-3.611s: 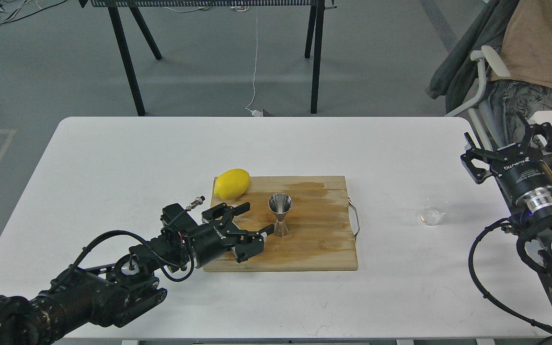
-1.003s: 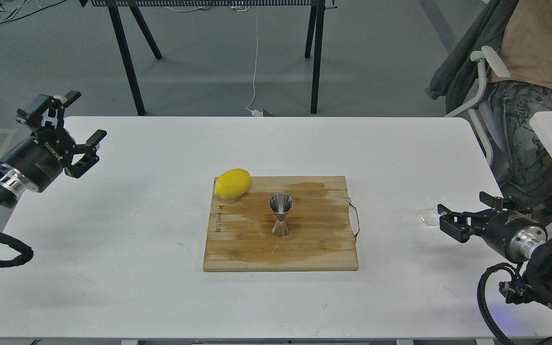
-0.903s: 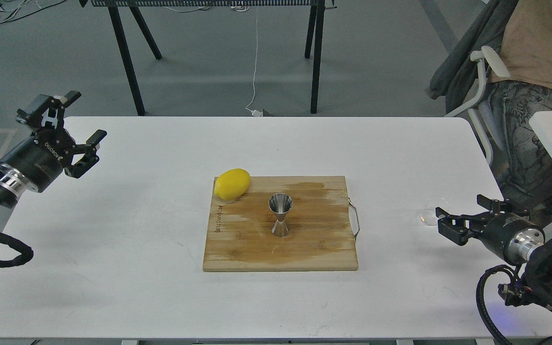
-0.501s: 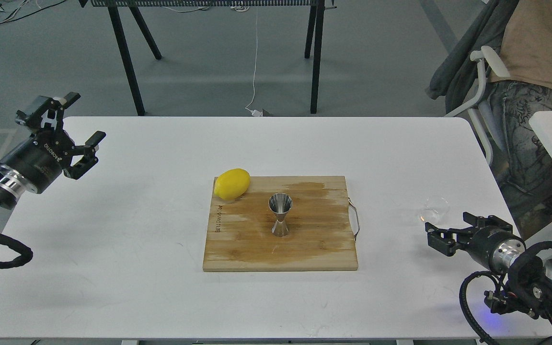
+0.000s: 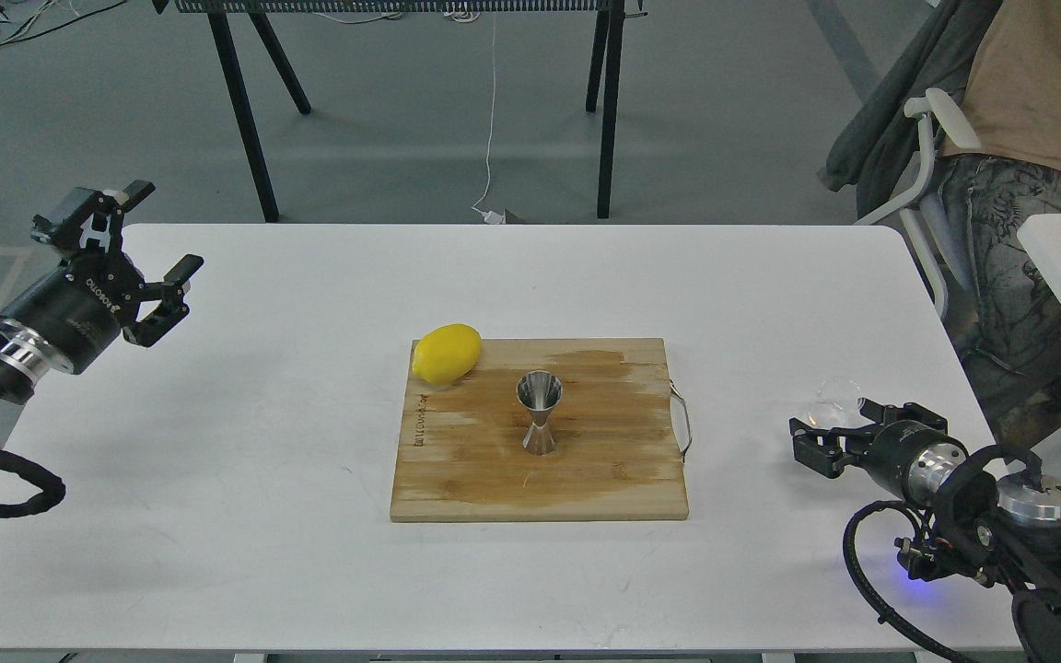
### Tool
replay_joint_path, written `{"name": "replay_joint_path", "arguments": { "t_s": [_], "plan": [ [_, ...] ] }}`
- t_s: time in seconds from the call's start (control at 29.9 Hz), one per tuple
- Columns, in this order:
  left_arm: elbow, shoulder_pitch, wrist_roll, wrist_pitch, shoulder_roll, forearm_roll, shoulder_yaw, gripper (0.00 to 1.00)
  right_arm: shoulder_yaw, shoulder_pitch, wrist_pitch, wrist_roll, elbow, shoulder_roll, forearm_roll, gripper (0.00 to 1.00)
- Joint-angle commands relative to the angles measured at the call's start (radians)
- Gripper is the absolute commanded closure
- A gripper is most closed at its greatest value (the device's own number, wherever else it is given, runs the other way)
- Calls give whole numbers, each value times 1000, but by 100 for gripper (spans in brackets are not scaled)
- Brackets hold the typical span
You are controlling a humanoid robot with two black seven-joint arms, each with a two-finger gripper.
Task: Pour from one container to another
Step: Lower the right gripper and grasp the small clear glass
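Head view. White table (image 5: 263,442) with a wooden cutting board (image 5: 604,479) at centre, metal handle on its right edge. The steel jigger (image 5: 539,414) stands upright on the board, roughly mid-board, open cone facing up; nothing touches it. A lemon (image 5: 446,353) sits on the board's far left corner, partly overhanging the edge, apart from the jigger. The clear glass cup (image 5: 834,405) is on the bare table well to the right of the board, near the right edge; contents cannot be judged through the glass. Right gripper (image 5: 821,440) lies low over the table, pointing left, directly at the near side of the cup; its fingers (image 5: 807,451) overlap the cup's lower part in this view, so contact cannot be confirmed, and how far the jaws are spread cannot be made out at this angle. Left gripper (image 5: 139,249) is raised at the table's far left edge, well away from the board, jaws spread wide and holding nothing. Black table legs and a white cable on the grey floor beyond; chair with draped clothing at upper right
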Motion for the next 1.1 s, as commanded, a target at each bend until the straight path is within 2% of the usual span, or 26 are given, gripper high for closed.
{"name": "replay_joint_path", "arguments": {
  "t_s": [0.0,0.8,1.07],
  "plan": [
    [0,0,0,0,0,0,0,2,-2,5,7,0,-12,8,0,1],
    [15,2,0,0,-2,0,0,2,-37,86,84,0,-169,38,-2,3],
    [17,2,0,0,-2,1,0,2,-55,89,85,1,-170,40,-2,17]
  ]
}}
